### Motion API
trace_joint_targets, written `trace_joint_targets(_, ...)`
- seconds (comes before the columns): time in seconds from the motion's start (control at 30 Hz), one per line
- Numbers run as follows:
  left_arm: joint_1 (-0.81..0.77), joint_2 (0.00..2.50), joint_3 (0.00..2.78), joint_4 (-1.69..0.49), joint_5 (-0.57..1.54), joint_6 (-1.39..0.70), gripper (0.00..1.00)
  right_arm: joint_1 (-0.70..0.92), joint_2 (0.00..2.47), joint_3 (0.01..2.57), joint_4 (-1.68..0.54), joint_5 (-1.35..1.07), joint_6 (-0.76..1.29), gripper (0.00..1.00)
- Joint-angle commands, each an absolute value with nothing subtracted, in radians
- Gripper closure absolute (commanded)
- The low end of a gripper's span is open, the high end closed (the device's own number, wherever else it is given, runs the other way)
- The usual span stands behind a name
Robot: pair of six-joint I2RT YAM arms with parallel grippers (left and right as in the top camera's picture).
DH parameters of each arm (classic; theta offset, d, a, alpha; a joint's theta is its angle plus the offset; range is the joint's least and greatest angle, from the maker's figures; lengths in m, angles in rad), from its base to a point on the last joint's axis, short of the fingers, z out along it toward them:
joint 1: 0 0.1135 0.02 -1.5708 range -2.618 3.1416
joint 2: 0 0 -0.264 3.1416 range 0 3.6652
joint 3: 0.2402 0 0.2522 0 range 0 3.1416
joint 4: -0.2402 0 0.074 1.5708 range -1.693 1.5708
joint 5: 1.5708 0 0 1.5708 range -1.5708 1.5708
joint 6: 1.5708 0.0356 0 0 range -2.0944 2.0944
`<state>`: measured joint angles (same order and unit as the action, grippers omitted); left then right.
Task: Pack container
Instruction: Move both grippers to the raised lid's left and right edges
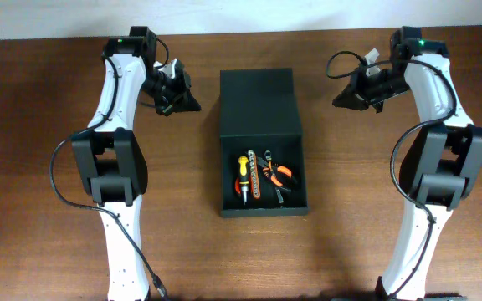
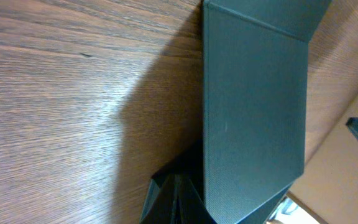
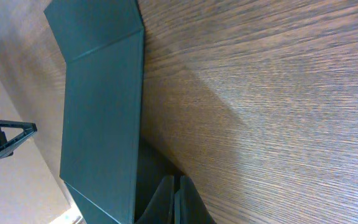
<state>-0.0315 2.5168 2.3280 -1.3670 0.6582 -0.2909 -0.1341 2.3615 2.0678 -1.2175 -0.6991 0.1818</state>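
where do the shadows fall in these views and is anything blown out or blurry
Overhead: even and sharp, only faint shadows on the table, container interior dim but tools readable. Left wrist: the container throws a dark shadow on the wood, image-left. Right wrist: its shadow falls image-right; a blown-out patch at bottom left.

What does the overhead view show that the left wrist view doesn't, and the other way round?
Only overhead: the inside of the box, with a screwdriver and pliers lying in it, plus the left arm and right arm.
Only left wrist: the lid's inner face close up, and the left hand's own fingers pressed together at the bottom edge.
Both: the box, the wooden table and the right hand, which is only a sliver at the wrist view's right edge.
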Motion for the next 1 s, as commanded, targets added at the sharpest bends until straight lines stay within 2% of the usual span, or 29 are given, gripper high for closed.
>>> trace_joint_targets(0.0, -0.033, 2.563, 2.316, -1.377, 0.731, -0.268, 0.98, -0.115, 2.365, 2.064, -1.215, -0.723, 0.17, 0.96)
trace_joint_targets(0.67, -0.046, 2.605, 2.304, -1.376, 0.772, -0.245, 0.98, -0.103, 2.436, 2.064, -1.242, -0.812, 0.169, 0.96)
trace_joint_targets(0.97, -0.05, 2.619, 2.304, -1.373, 0.773, -0.245, 0.98, -0.047, 2.47, 2.064, -1.24, -0.828, 0.163, 0.96)
